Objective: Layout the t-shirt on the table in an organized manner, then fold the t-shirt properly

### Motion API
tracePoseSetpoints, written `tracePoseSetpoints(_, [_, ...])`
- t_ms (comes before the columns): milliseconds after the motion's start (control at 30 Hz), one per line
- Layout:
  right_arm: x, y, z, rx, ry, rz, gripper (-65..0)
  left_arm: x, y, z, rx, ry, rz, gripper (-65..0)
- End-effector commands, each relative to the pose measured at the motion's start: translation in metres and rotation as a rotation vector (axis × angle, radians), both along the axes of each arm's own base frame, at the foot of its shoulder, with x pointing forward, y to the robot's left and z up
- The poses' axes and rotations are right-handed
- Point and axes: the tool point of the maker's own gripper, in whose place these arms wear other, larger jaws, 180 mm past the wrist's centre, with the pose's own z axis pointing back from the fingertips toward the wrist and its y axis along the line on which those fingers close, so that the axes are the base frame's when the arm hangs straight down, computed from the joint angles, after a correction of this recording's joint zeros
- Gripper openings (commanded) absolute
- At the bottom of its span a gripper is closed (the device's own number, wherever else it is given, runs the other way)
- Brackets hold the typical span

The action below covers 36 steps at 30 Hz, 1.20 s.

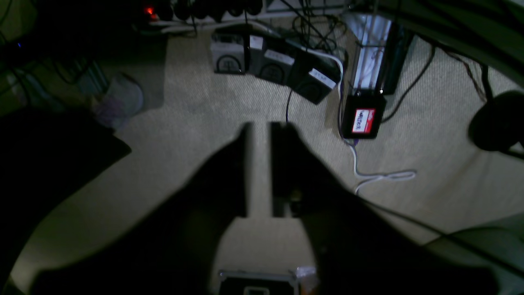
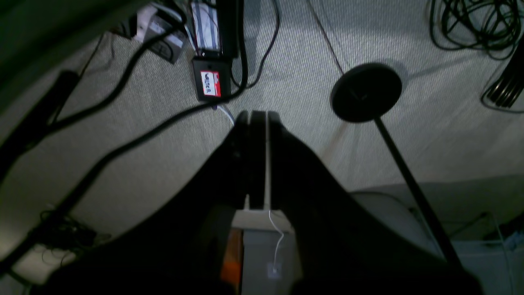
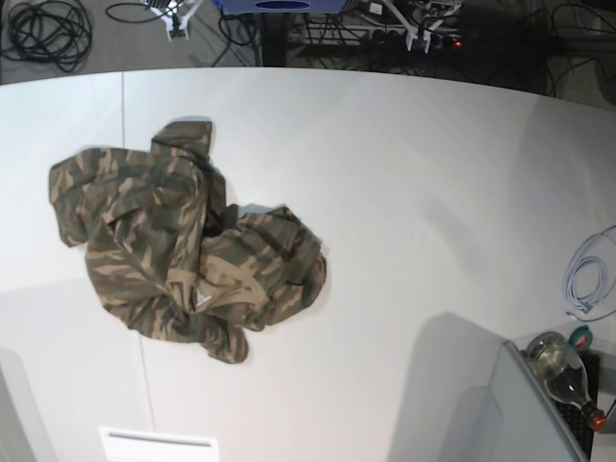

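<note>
The camouflage t-shirt lies crumpled in a heap on the left half of the white table, with its tan neck lining and small white label facing up near the heap's front. Neither arm shows in the base view. In the left wrist view my left gripper hangs over carpeted floor, its dark fingers a narrow gap apart with nothing between them. My right gripper also hangs over the carpet, fingers pressed together and empty. The shirt appears in neither wrist view.
A glass bottle and a coiled white cable sit at the table's right edge, and a white slip at the front left. Below on the floor lie power bricks, a red-labelled black box, cables and a round stand base.
</note>
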Motion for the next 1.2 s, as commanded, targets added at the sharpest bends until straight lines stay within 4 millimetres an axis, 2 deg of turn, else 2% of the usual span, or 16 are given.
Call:
tracePoseSetpoints(0, [-0.0044,-0.0017,0.0003,-0.004,0.008,0.005,-65.0,-0.0016,0.0041,0.0006,0.010,0.001,0.002,-46.7])
tracePoseSetpoints(67, [-0.0044,-0.0026,0.0003,-0.005,0.008,0.006,-65.0,-0.0016,0.0033,0.0005,0.009,0.002,-0.007,-35.5])
tracePoseSetpoints(133, [-0.0055,-0.0026,0.0004,-0.005,0.010,0.006,-65.0,-0.0037,0.0013,0.0003,0.006,0.005,-0.006,-27.5])
tracePoseSetpoints(367, [-0.0075,-0.0036,0.0006,-0.007,0.013,0.007,-65.0,-0.0038,0.0009,0.0004,0.005,0.002,0.001,-26.7])
tracePoseSetpoints(433, [-0.0075,-0.0036,0.0006,-0.007,0.013,0.007,-65.0,-0.0038,0.0029,0.0006,0.008,0.002,0.001,-33.2])
tracePoseSetpoints(467, [-0.0075,-0.0036,0.0006,-0.007,0.013,0.007,-65.0,-0.0038,0.0029,0.0006,0.008,0.002,0.001,-41.6])
tracePoseSetpoints(533, [-0.0065,-0.0036,0.0005,-0.007,0.011,0.007,-65.0,-0.0037,0.0040,0.0008,0.010,0.002,0.002,-65.0])
tracePoseSetpoints(733, [-0.0065,-0.0036,0.0005,-0.007,0.011,0.007,-65.0,-0.0047,0.0050,0.0009,0.012,0.004,0.002,-65.0])
tracePoseSetpoints(800, [-0.0065,-0.0036,0.0005,-0.007,0.011,0.007,-65.0,-0.0108,0.0050,0.0011,0.012,0.013,0.002,-65.0])
tracePoseSetpoints(1000, [-0.0070,-0.0035,0.0006,-0.007,0.014,0.008,-65.0,-0.0055,0.0031,0.0031,0.008,-0.019,-0.013,-65.0])
tracePoseSetpoints(1167, [-0.0080,-0.0036,0.0007,-0.007,0.016,0.010,-65.0,-0.0090,0.0025,0.0032,0.007,-0.014,-0.020,-65.0])
